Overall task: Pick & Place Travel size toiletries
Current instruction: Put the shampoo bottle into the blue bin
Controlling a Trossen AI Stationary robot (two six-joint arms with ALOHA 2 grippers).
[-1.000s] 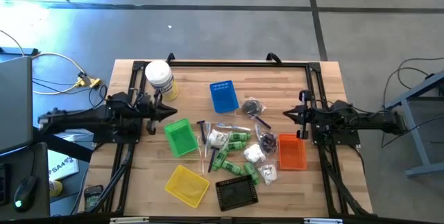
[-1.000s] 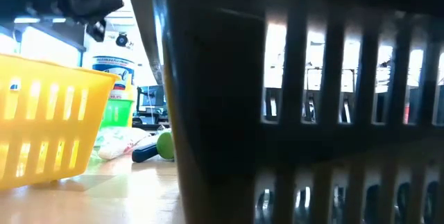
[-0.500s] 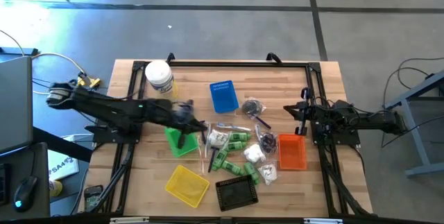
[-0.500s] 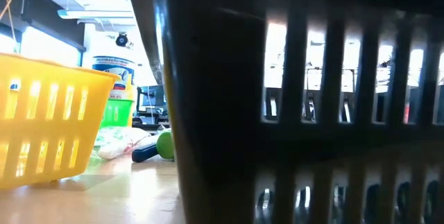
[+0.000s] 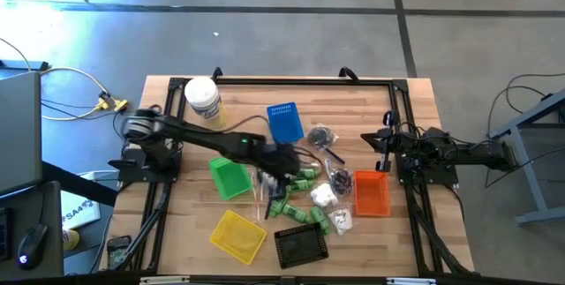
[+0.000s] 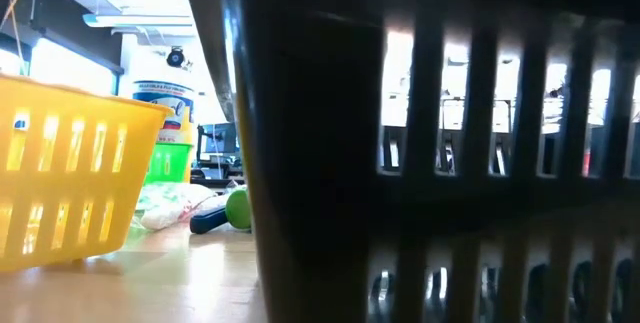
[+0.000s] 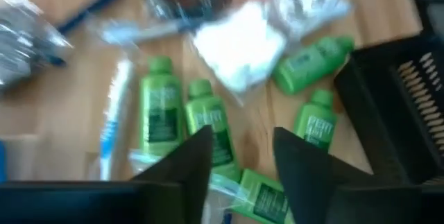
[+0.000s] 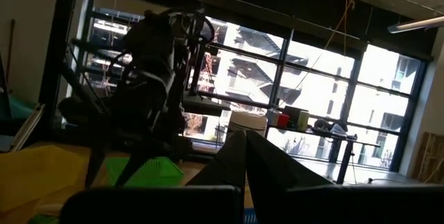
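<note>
While the right gripper (image 5: 381, 146) sits parked at the tabletop's (image 5: 371, 100) 3 o'clock edge with its fingers pressed together, the left arm is stretched out over the middle of the pile. The left gripper (image 7: 239, 156) hovers over the green bottles (image 7: 161, 116), fingers apart with nothing between them, though the wrist view is pretty smeary so I can't say how close it is to touching. Under it you can see several bottles lying flat, a white packet (image 7: 239, 44) just past them, and a pale stick (image 7: 114, 123) beside the bottles. In the high view the toiletries (image 5: 305, 192) are scattered around the center, drifting toward 5 o'clock. Baskets ring the pile: blue basket (image 5: 284, 122) at 12, green basket (image 5: 228, 176) at 9, yellow basket (image 5: 237, 235) at 7, black basket (image 5: 302, 245) at 6, orange basket (image 5: 371, 192) at 3. The jar (image 5: 202, 98) stands off at 11 o'clock.
</note>
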